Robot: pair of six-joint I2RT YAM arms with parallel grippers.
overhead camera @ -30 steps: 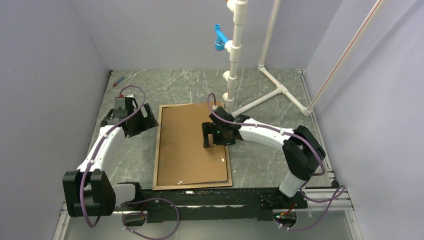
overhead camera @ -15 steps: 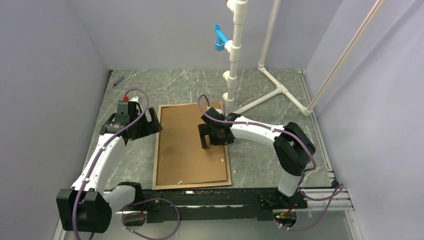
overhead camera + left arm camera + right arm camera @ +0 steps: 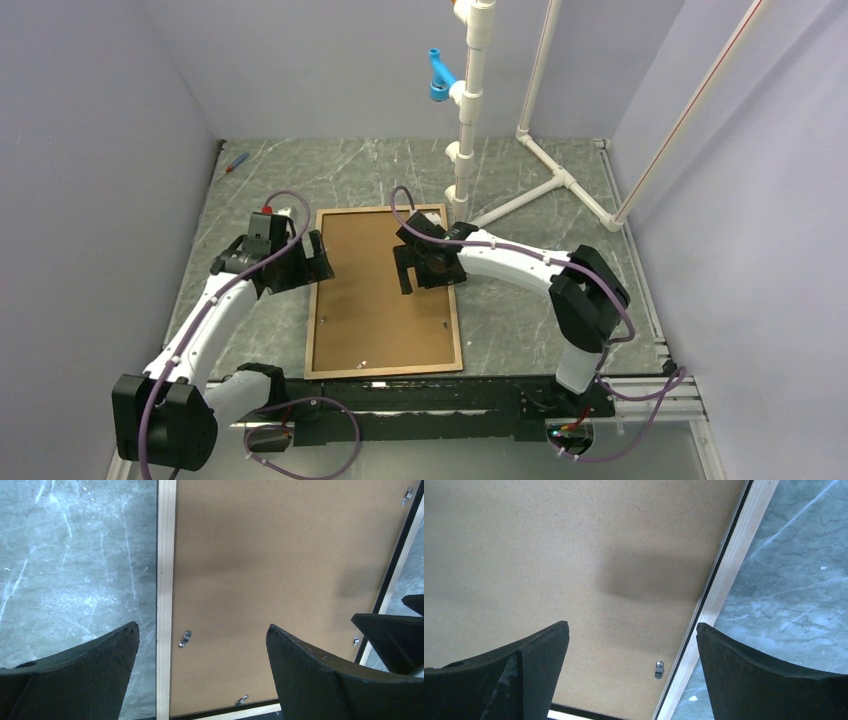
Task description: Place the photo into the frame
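The frame [image 3: 311,335] lies flat on the marble table, its light wood rails around a brown backing board [image 3: 380,315]. The photo is hidden from every view. My left gripper [image 3: 312,262] hovers open astride one rail [image 3: 165,580], with one finger over the marble and the other over the board [image 3: 280,555]. Over the board's far right part hangs my right gripper [image 3: 418,278], open, with the other long rail [image 3: 724,585] between its fingers. Nothing is held in the left gripper [image 3: 202,626] or in the right gripper [image 3: 632,624]. Small metal clips [image 3: 658,669] sit along the board's edge.
A white pipe stand [image 3: 465,150] with a blue fitting [image 3: 440,75] rises just behind the frame's far right corner. Its legs [image 3: 540,190] spread over the table's back right. A blue tool [image 3: 236,162] with a red end lies at the far left. Walls close in on the left, right and back.
My left gripper has moved right and nearer, from the bare marble onto the frame's left rail. The right gripper has hardly shifted. The board now sits inside the rails.
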